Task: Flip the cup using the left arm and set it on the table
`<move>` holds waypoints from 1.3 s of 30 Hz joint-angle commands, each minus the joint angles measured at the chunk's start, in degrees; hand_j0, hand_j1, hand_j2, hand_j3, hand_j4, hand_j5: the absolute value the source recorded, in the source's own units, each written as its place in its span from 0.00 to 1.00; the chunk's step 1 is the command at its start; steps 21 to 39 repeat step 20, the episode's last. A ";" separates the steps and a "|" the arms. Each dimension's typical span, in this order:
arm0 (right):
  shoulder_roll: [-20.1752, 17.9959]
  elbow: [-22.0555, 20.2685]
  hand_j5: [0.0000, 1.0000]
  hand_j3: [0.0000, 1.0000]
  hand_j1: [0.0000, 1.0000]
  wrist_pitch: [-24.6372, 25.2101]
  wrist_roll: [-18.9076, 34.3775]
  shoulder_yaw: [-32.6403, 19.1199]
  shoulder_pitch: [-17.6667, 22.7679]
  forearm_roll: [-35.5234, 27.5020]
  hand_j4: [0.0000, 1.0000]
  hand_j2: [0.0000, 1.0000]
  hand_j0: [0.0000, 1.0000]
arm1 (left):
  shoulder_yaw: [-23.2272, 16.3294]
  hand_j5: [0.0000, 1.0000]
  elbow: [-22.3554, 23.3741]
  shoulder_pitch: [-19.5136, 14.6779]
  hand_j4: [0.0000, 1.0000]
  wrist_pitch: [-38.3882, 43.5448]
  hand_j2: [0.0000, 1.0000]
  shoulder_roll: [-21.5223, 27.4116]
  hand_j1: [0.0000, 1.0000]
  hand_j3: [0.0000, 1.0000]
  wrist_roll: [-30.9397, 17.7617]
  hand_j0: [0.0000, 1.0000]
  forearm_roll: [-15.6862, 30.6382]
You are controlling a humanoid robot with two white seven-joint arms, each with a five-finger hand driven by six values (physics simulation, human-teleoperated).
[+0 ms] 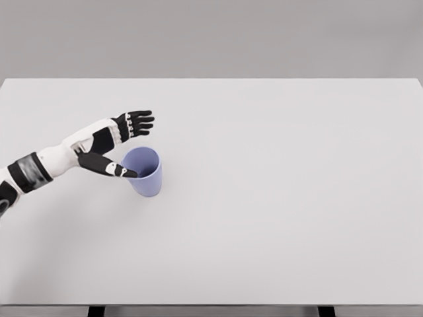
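A pale blue cup point(144, 170) is seen standing upright, mouth up, on the left half of the white table point(277, 198). Just beside it on the left, the left hand point(112, 146) is held open and grasps nothing: its fingers point(137, 122) are spread above and behind the cup, while the thumb point(109, 166) reaches to the rim.

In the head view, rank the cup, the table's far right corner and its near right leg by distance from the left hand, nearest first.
1. The light blue plastic cup, right beside the left hand.
2. The dark near right table leg, at the bottom edge.
3. The white table's far right corner, at upper right.
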 commanded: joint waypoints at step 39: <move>0.00 0.00 1.00 1.00 1.00 -0.01 0.02 0.00 0.00 -0.01 1.00 1.00 1.00 | 0.58 1.00 -1.55 -1.49 1.00 -0.64 1.00 11.73 1.00 1.00 -0.01 1.00 -6.02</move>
